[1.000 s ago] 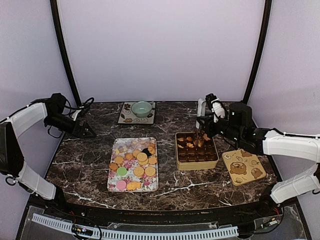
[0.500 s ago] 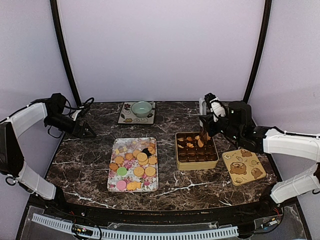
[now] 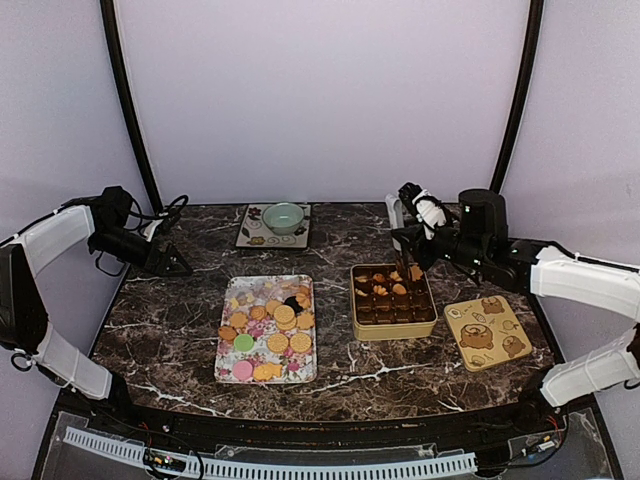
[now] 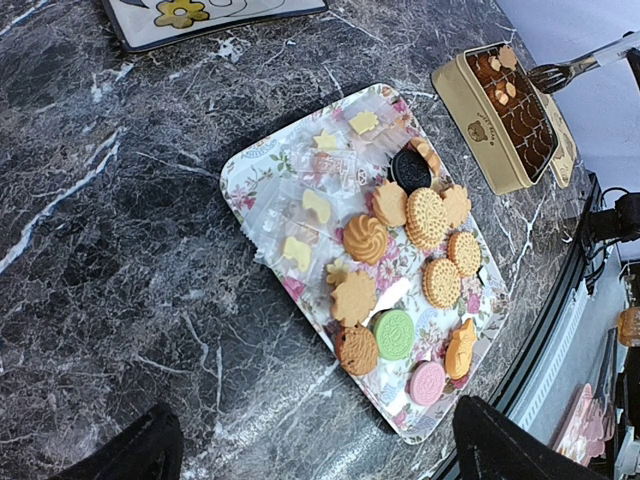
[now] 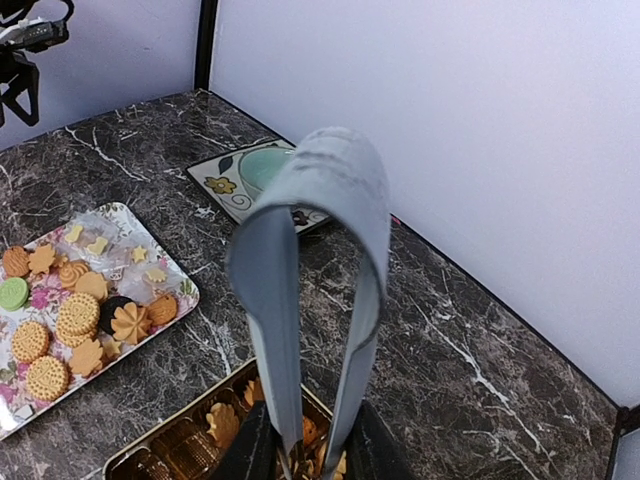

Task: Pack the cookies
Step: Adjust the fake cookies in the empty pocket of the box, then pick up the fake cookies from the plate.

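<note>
A flowery tray point(image 3: 300, 368) sits in the middle of the dark stone table point(image 3: 180, 310). Most of the cookies point(image 3: 283, 316) lie on this tray. Many are orange, and there is a pink one, a green one and a dark one. A few small ones are in clear wrappers.

Just right of the tray stands a gold tin point(image 3: 395, 329), with a few orange cookies in its back rows. The right gripper point(image 5: 308, 452) is over the back of the tin. Its jaws are squeezed onto grey tongs point(image 5: 330, 170), whose tips point down at the tin. The tin's lid point(image 3: 487, 334) lies further right of the tray, past the tin.

A green bowl point(image 3: 284, 216) on a mat point(image 3: 255, 238) is behind the tray. The left gripper point(image 3: 178, 265) is well to the left of the tray, jaws wide apart, holding nothing.
</note>
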Tool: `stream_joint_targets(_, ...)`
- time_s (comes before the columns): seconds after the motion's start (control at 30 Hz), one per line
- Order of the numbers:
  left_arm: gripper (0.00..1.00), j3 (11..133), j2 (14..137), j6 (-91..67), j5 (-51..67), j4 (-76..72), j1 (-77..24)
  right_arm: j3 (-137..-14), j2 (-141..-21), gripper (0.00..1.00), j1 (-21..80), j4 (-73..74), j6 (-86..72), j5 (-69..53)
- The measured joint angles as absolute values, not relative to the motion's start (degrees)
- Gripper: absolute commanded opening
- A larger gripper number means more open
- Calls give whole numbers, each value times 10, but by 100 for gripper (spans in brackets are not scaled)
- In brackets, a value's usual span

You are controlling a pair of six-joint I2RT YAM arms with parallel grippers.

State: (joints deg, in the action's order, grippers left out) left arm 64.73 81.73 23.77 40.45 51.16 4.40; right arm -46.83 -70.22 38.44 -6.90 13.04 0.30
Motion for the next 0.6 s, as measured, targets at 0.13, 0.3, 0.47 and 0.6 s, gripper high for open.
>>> stream_joint_targets(0.13,97,647,817,237,404,512,44,-483,-706,10,377,-57,140,-20)
stream_joint_targets(0.3,97,648,817,237,404,514,44,-489,-706,12,383,-60,117,-36)
stream_joint_targets(0.47,99,648,817,237,403,514,44,-504,-698,12,438,-85,83,-25)
stream_joint_targets(0.6,99,648,818,235,398,514,44,-526,-714,13,510,-134,62,-3)
